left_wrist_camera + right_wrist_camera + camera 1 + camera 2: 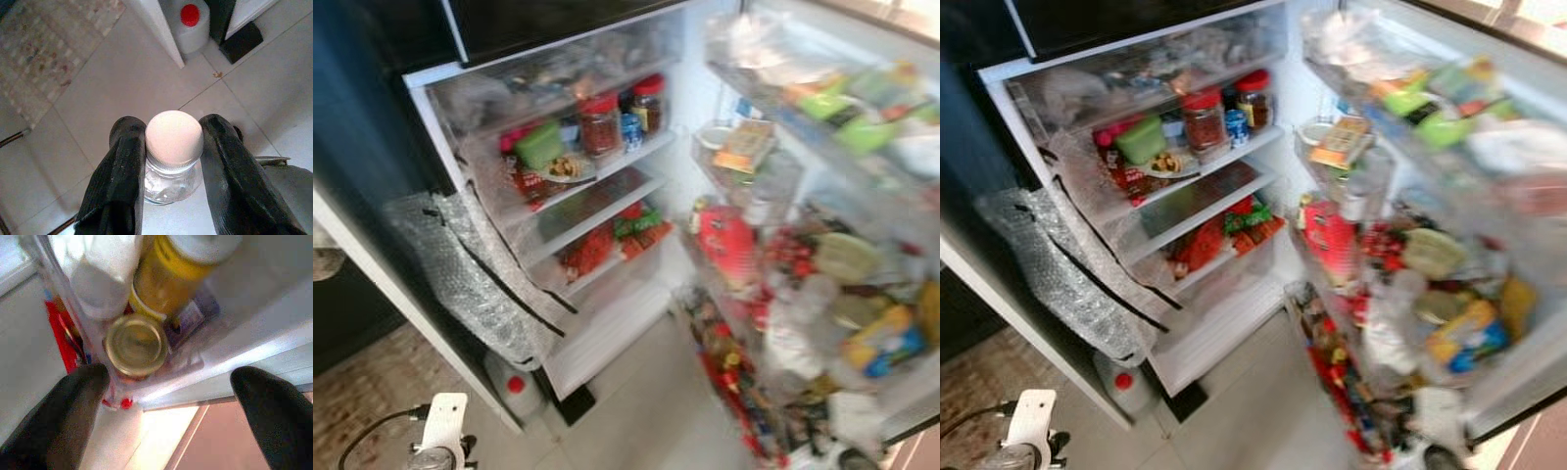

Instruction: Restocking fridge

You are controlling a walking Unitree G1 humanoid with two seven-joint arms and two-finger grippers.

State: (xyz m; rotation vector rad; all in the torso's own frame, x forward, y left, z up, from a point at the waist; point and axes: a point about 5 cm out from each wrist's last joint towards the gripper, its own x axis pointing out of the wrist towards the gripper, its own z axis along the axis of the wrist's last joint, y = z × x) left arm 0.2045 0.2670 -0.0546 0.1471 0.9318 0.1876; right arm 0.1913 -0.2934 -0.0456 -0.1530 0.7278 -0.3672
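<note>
The fridge (pixel 607 323) stands open before me, its shelves holding red-lidded jars (pixel 600 122), a green box (pixel 540 144) and red packets. Bottles and packets crowd its door bins (pixel 773 294) on the right; the eye views are blurred. My left gripper (pixel 173 125) is shut on a clear bottle (pixel 171 183) with a pale round cap, held low above the tiled floor. My right gripper (pixel 171 374) is open with nothing between its fingers. It hangs close to a low door bin holding a gold-lidded jar (pixel 136 345) and a yellow bottle (pixel 166 279).
A white jug with a red cap (pixel 514 385) stands on the floor at the fridge's lower left corner. Bubble wrap (pixel 460 274) hangs over the fridge's left edge. A dark cabinet and a patterned floor (pixel 362 392) lie to the left. Pale tiles (pixel 646 411) spread before the fridge.
</note>
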